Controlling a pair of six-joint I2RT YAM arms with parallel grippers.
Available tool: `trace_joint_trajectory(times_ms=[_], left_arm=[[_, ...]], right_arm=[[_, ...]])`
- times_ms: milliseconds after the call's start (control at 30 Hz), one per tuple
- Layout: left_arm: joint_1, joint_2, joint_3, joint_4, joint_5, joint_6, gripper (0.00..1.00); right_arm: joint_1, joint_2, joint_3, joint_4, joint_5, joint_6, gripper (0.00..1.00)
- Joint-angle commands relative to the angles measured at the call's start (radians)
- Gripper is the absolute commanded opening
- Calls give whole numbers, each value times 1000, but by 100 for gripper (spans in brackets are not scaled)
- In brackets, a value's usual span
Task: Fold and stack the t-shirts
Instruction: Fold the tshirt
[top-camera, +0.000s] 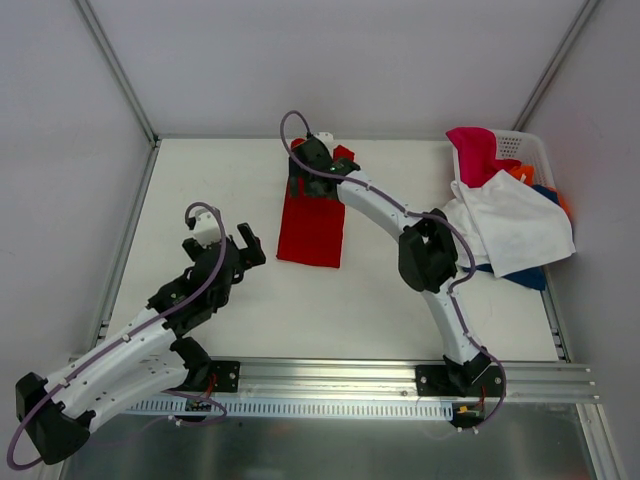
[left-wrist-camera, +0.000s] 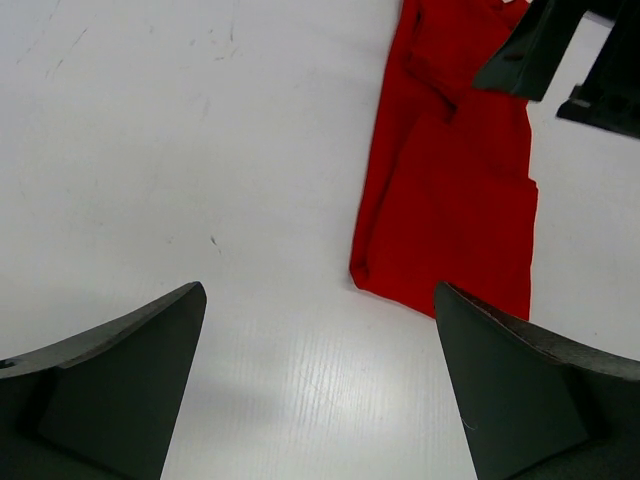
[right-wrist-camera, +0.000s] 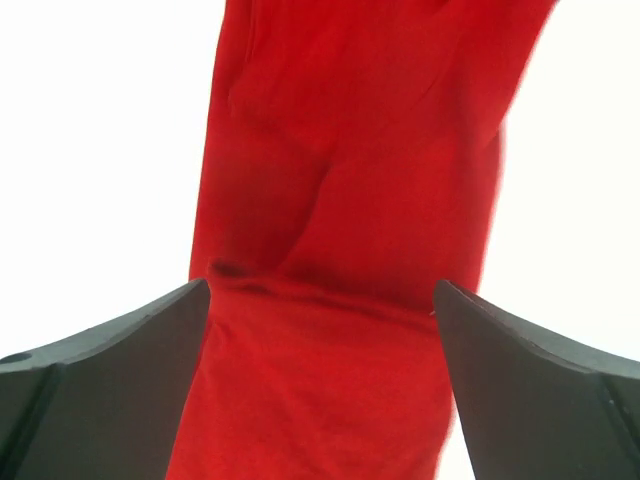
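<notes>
One red t-shirt (top-camera: 311, 232) folded into long narrow strip, flat on table (top-camera: 200, 180).

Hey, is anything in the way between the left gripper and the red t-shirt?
Nothing visible. Only bare table lies between the left gripper and the red t-shirt; the right gripper hangs over its far end.

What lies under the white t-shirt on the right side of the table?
At its edges, blue cloth and orange cloth show beneath the white t-shirt, draped over the basket; anything else underneath is hidden.
</notes>
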Motion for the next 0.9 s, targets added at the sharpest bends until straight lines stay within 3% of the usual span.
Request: trace_joint_trajectory(times_ms=[0, 100, 233, 300, 333, 400, 500, 633, 867], left_arm=[[-5, 22, -1, 24, -12, 21, 99], [-4, 63, 14, 28, 35, 15, 99], [-4, 93, -32, 114, 158, -7, 99], [1, 93, -81, 215, 298, 21, 99], [4, 85, -139, 347, 351, 41, 99], [16, 79, -191, 460, 439, 48, 99], [70, 112, -239, 594, 583, 52, 99], [270, 293, -239, 727, 892, -6, 99], [413, 536, -208, 898, 1071, -65, 99]], right_arm=[[-24, -34, 105, -67, 50, -101, 100], [-24, -197, -27, -84, 109, -108, 99], [-24, -483, -404, -11, 105, -16, 99], [-24, -603, -689, 115, 58, 21, 100], [-24, -702, -776, 158, 9, 69, 100], [-24, -778, -980, 245, -38, 109, 100], [-18, -867, -1146, 321, -81, 179, 99], [-13, -901, -1243, 405, -124, 232, 100], [-24, -820, -1257, 568, -232, 253, 100]])
